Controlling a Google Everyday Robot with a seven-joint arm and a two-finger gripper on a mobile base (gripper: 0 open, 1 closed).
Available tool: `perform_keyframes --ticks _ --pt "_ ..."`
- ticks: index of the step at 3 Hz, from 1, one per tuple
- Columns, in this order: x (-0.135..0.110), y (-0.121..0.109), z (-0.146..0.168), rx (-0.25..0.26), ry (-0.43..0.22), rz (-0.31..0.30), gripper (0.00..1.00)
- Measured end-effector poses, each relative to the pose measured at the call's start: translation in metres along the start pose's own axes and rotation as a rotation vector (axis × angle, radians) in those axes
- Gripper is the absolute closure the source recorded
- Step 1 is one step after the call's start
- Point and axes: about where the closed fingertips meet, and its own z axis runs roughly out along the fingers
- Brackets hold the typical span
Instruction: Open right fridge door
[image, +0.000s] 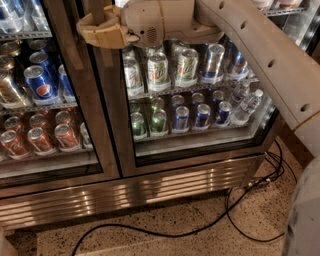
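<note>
Gripper (86, 31) is up at eleven o'clock in the view, its tan jaws drawn in narrow around the handle (98, 9) of the right fridge door (116, 120), with the bar running between them. The handle's long axis goes twelve to six with a slight lean, and the jaws cross it from the three o'clock side, reaching in off the arm (260, 55). The door itself spreads from the gripper toward four o'clock, glass over green and blue cans, and it looks shut. The left door (45, 100) sits at nine o'clock, just beside the grip. The handle is on the door's left edge, so the hinge is likely at three o'clock — the pull should come outward, curving right.
</note>
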Motion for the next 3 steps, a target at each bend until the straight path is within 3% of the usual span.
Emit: perform_keyframes --ticks 3 --pt "-0.0024 -0.0006 0.0020 0.004 -0.006 0.003 1.00"
